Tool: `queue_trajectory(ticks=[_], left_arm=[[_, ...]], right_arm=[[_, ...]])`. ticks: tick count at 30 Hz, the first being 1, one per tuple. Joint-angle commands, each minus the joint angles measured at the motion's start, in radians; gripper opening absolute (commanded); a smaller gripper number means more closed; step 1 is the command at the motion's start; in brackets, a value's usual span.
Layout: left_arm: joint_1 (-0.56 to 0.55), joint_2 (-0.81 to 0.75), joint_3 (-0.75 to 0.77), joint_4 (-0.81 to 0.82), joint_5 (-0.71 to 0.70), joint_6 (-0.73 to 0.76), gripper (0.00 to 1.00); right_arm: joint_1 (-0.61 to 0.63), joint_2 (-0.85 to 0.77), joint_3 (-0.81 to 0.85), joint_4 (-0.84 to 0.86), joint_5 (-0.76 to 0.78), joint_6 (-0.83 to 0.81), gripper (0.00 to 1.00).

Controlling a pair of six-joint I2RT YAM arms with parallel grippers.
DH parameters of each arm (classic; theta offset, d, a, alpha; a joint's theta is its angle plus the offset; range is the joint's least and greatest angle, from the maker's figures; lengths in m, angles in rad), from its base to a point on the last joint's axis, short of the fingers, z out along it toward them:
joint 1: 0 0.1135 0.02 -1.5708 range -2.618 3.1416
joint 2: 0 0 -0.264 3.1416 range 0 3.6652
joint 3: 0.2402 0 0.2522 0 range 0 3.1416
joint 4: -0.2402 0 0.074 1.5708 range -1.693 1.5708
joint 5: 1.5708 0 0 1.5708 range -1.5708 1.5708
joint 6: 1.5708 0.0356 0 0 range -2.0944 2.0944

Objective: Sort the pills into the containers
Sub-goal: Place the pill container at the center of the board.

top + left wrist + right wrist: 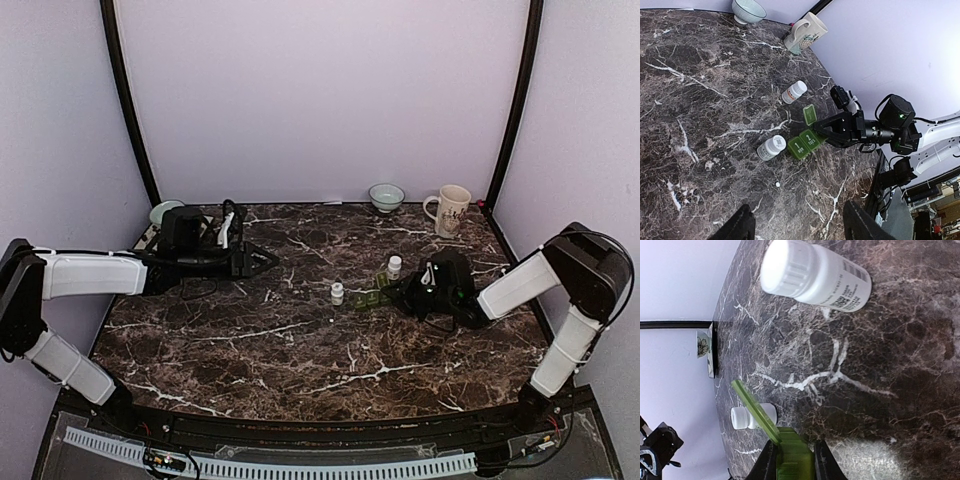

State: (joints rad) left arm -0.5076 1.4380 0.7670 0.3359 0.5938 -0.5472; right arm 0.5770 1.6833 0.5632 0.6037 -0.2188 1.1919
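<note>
The left fingers (740, 227) stand apart and hold nothing, hanging over the marble surface (700, 100) well short of the task's things. Nearest ahead of them lies one loose white pill (777, 184), bare on the stone. It looks tiny, hard and light, likely to skid or roll under a fingertip, so I judge it wants a slow pinch from straight above with the tips first brought nearly together. Beyond it stands a capped white pill bottle (771, 147), just beside the green pill organizer (802, 145). The organizer's numbered compartments face the left fingers, and one lid (810, 114) is flipped up at the far end. It looks like thin, stiff plastic, light enough to slide if nudged, with a hinge that could strain easily. The right fingers (767, 465) are closed on that end, one against each side wall, which seems the sound place to hold it: low on the body, clear of the lid. A second pill bottle (815, 275) stands beyond the right fingers, apart from them.
</note>
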Motion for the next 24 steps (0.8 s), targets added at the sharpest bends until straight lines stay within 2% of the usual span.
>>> queue_trajectory(ticks=[1,5,13,24], left_arm=[[0.007,0.002,-0.002,0.008,0.022,0.002,0.62],[0.007,0.012,0.003,0.013,0.024,0.001,0.62],[0.006,0.027,-0.001,0.032,0.03,-0.008,0.62],[0.006,0.054,0.011,0.042,0.045,-0.003,0.62]], right_arm=[[-0.005,0.038,-0.024,0.151,0.065,0.073,0.0],[0.0,0.059,-0.027,0.163,0.094,0.075,0.0],[0.015,0.113,-0.035,0.169,0.123,0.081,0.14],[0.025,0.114,-0.079,0.153,0.13,0.059,0.26]])
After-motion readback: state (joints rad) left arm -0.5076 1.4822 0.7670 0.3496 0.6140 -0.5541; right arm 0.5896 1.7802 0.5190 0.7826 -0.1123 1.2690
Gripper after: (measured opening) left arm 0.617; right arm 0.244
